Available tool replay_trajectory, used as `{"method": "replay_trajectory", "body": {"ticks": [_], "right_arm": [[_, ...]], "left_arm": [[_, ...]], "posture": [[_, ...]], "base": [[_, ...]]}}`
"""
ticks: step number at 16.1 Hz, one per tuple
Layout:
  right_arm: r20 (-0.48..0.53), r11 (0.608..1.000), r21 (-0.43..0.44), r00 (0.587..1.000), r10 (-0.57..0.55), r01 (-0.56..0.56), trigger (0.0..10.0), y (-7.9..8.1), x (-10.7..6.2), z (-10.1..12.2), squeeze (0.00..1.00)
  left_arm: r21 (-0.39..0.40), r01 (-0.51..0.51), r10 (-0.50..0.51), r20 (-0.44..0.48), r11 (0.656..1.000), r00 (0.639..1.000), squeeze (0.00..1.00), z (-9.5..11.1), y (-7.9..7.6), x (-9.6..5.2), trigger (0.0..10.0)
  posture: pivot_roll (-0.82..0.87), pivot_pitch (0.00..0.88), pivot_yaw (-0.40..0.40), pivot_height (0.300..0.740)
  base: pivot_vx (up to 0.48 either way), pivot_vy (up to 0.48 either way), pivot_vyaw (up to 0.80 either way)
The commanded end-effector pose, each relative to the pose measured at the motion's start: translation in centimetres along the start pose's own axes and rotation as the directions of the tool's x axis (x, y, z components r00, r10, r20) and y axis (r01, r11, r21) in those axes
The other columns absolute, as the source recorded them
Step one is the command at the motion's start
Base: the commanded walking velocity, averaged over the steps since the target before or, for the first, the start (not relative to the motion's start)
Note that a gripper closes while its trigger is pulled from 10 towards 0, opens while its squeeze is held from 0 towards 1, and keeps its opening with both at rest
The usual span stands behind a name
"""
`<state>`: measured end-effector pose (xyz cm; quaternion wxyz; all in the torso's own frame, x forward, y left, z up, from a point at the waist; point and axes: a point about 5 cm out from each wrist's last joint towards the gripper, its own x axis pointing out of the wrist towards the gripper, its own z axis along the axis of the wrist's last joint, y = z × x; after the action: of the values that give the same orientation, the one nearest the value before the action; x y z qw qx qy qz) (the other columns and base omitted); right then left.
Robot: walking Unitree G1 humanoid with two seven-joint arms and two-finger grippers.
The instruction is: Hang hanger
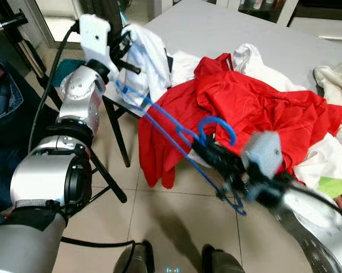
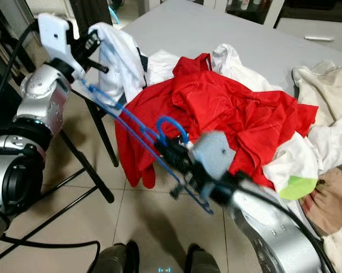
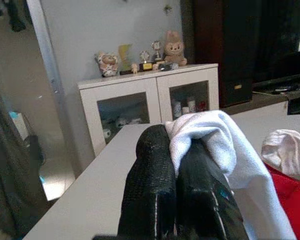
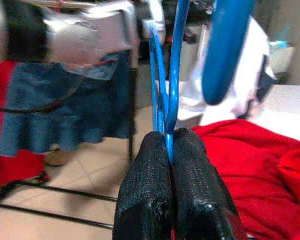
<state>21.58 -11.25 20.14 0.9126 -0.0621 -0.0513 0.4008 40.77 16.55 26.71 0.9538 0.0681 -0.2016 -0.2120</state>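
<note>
My right gripper (image 1: 200,147) is shut on the thin wire of a blue hanger (image 1: 169,129), low in front of the table's near edge; the right wrist view shows its fingers (image 4: 154,175) pinched on the wire. From there the hanger slants up to the left, and its far end reaches in front of a white garment (image 1: 145,60). At the upper left, my left gripper (image 1: 125,48) is shut on a fold of that white garment (image 3: 209,135) and holds it up over the table corner. The hanger's hook (image 1: 219,126) curves just above my right gripper.
A red garment (image 1: 256,114) spills over the grey table's (image 1: 233,28) near edge among several pale clothes (image 1: 330,85). A black stand with slanted legs (image 1: 116,136) is on the tiled floor at left, next to denim clothing (image 1: 3,91). A white cabinet (image 3: 150,105) stands beyond the table.
</note>
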Motion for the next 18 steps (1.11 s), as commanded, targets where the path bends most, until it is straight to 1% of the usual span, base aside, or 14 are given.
{"method": "replay_trajectory", "body": {"ticks": [1,3,6,8,11,12,15,18], "right_arm": [[-0.051,0.999,0.000,0.997,-0.050,0.050,10.0,-0.5,0.2,-0.7,0.00],[-0.086,0.990,-0.003,0.986,-0.144,0.144,10.0,-1.8,0.5,-1.1,0.00],[-0.151,0.969,-0.009,0.958,-0.245,0.246,10.0,-3.1,0.9,-1.8,0.00],[-0.164,0.954,0.000,0.941,-0.295,0.299,10.0,-3.8,1.1,-1.8,0.00],[-0.151,0.938,0.040,0.930,-0.335,0.345,10.0,-4.3,1.7,-1.3,0.00],[-0.133,0.935,0.073,0.932,-0.336,0.348,10.0,-4.4,2.2,-1.0,0.00],[-0.098,0.947,0.095,0.950,-0.297,0.306,10.0,-4.2,2.5,-0.1,0.00],[-0.110,0.960,0.079,0.960,-0.258,0.268,10.0,-4.6,1.5,0.2,0.00]], "left_arm": [[0.040,0.021,-0.023,0.051,0.999,0.998,0.00,1.4,-0.1,0.6,0.0],[0.044,0.032,-0.034,0.043,0.998,0.998,0.00,1.1,-0.3,0.5,0.0],[0.054,0.047,-0.048,0.028,0.997,0.998,0.00,0.6,-0.7,0.4,0.0],[0.054,0.046,-0.048,0.027,0.997,0.998,0.00,0.5,-0.8,0.4,0.0],[0.059,0.057,-0.059,0.026,0.997,0.998,0.00,0.4,-1.2,0.4,0.0],[0.061,0.066,-0.068,0.023,0.996,0.997,0.00,0.2,-1.5,0.4,0.0],[0.059,0.071,-0.072,0.017,0.996,0.997,0.00,-0.1,-1.7,0.4,0.0],[0.057,0.067,-0.068,0.009,0.996,0.998,0.00,-0.3,-1.7,0.3,0.0]], "posture": [[-0.02,0.111,0.068,0.740],[-0.02,0.107,0.069,0.740],[-0.02,0.106,0.070,0.740],[-0.02,0.106,0.069,0.740],[-0.02,0.103,0.070,0.740],[-0.02,0.101,0.071,0.740],[-0.02,0.101,0.071,0.740],[-0.02,0.101,0.071,0.740]], "base": [[0.000,0.000,0.00],[0.000,0.000,0.00],[0.000,0.000,0.00],[0.000,0.000,0.00],[0.000,0.000,0.00],[0.000,0.000,0.00],[0.000,0.000,0.00],[0.000,0.000,0.00]]}}
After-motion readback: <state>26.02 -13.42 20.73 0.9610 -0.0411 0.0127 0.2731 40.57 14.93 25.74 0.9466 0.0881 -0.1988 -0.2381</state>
